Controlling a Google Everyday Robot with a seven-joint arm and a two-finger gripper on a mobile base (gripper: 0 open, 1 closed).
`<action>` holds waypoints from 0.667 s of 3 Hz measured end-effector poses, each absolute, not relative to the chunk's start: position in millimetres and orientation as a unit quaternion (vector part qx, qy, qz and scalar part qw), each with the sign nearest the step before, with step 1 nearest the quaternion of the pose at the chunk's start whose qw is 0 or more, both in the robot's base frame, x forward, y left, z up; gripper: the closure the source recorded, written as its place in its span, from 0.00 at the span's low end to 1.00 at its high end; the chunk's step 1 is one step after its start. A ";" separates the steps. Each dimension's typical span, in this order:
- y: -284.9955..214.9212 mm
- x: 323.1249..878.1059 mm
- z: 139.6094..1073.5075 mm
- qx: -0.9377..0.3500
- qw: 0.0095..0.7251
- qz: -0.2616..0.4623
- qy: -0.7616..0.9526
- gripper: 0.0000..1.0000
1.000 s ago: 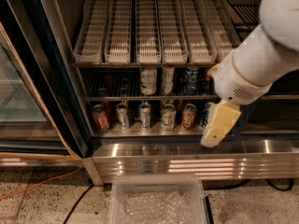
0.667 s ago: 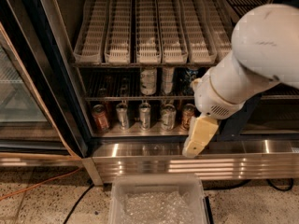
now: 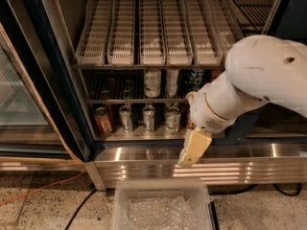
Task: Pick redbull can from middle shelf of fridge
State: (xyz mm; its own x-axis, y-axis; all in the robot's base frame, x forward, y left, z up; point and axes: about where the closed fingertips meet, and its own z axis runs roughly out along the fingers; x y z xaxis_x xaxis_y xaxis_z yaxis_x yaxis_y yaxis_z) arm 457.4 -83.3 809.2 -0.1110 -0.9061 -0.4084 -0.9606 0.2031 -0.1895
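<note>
1. The small, slim, dark redbull can (image 3: 127, 87) stands upright on the dark wire middle shelf (image 3: 134, 100) of the black-framed glass-door fridge (image 3: 62, 80), left of the white-labelled cans (image 3: 152, 83).
2. The beige gripper (image 3: 186, 161) hangs lower, before the ribbed steel panel (image 3: 144, 157). The can lies up and left of it. I cannot tell the jaws' state.
3. A second ago the gripper was higher and further right.

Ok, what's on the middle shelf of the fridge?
Two white-labelled cans and a blue can stand on the shelf; dim shapes left of them cannot be made out. The arm covers its right end. The pincer hangs lower, before the steel base.
</note>
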 end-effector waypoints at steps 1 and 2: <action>-75.8 463.9 803.0 -0.628 0.234 0.055 0.741 0.00; -57.0 474.7 786.9 -0.623 0.259 0.057 0.736 0.00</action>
State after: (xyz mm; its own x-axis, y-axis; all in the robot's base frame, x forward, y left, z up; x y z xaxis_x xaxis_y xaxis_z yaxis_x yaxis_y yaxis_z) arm 474.7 -57.0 786.9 -0.0901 -0.8877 -0.4514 -0.9465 0.2174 -0.2385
